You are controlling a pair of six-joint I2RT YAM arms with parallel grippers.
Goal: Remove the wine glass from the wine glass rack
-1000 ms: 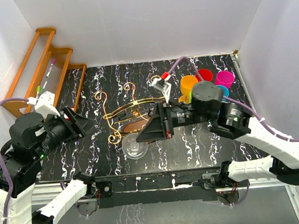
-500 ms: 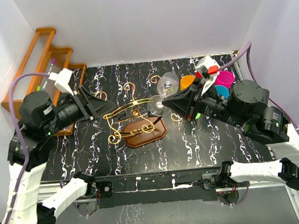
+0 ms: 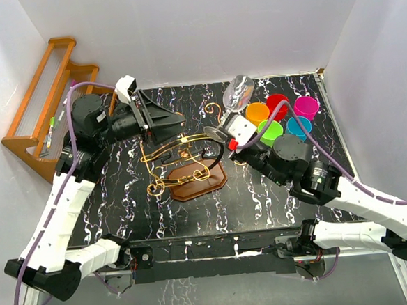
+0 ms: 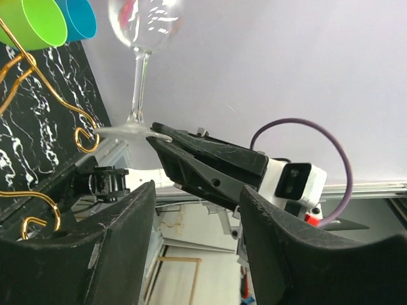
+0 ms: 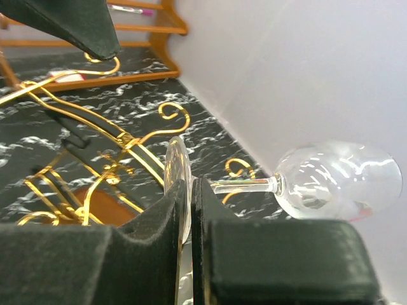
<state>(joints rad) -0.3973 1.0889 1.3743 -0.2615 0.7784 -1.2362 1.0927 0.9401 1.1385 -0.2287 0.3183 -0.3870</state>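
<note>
My right gripper (image 5: 191, 197) is shut on the flat foot of the clear wine glass (image 5: 337, 178), which lies on its side in the air with its bowl (image 3: 239, 93) toward the back wall. The foot hangs just past the right scroll end of the gold wire wine glass rack (image 3: 179, 154); I cannot tell whether they touch. In the top view that gripper (image 3: 223, 137) sits at the rack's right end. My left gripper (image 3: 177, 125) hovers open over the rack's back rail, with nothing between its fingers (image 4: 95, 254). From its wrist view the glass (image 4: 137, 89) and the right fingers (image 4: 203, 165) show ahead.
Several coloured plastic cups (image 3: 279, 112) stand at the back right, to the right of the glass. An orange-brown stepped wooden shelf (image 3: 46, 100) leans at the far left. The rack's reddish wooden base (image 3: 199, 184) sits mid-table on the black marbled top (image 3: 262, 190). White walls enclose three sides.
My right gripper has carried the glass from in front of the rack to its back right. My left arm swung from the left side to above the rack.
</note>
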